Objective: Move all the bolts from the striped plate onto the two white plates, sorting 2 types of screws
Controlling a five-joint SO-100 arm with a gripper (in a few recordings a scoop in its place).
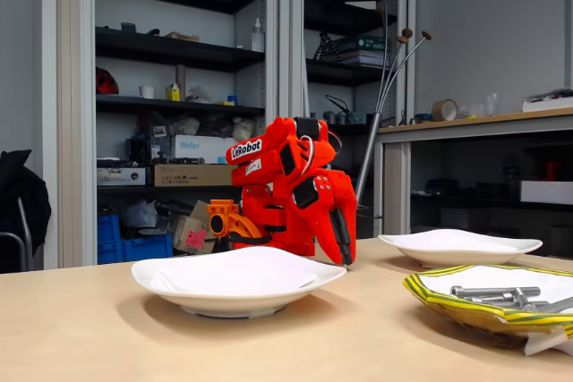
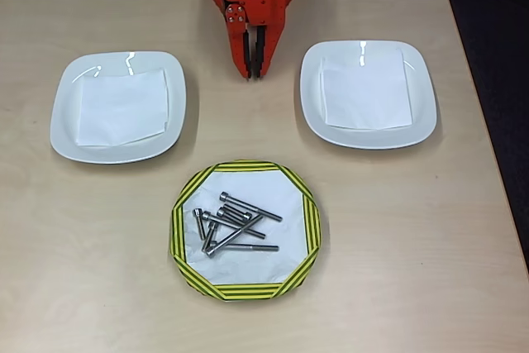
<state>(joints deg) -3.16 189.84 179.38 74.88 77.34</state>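
- The bolts [image 2: 235, 222] lie in a loose crossed heap at the centre of the striped plate [image 2: 183, 204], which sits near the front edge of the table [image 2: 463, 229], midway along it
- The two white plates [image 2: 64, 113] sit nearer the back edge, one toward each side, each holding only a square of white paper; no bolt is on either yet
- The gripper [image 2: 252, 68] points down at the table between the white plates, near the back edge, with its fingers drawn nearly together and nothing held
- The step in hand, as I judge it, is the first pick: open the jaws, reach forward over the striped plate, and choose a bolt at the outside of the heap, not one pinned under others
- Closing across the shank should keep it from rolling; lift straight up so neighbours are not dragged along
- Longer and shorter bolts overlap, so confirm the length before choosing a plate
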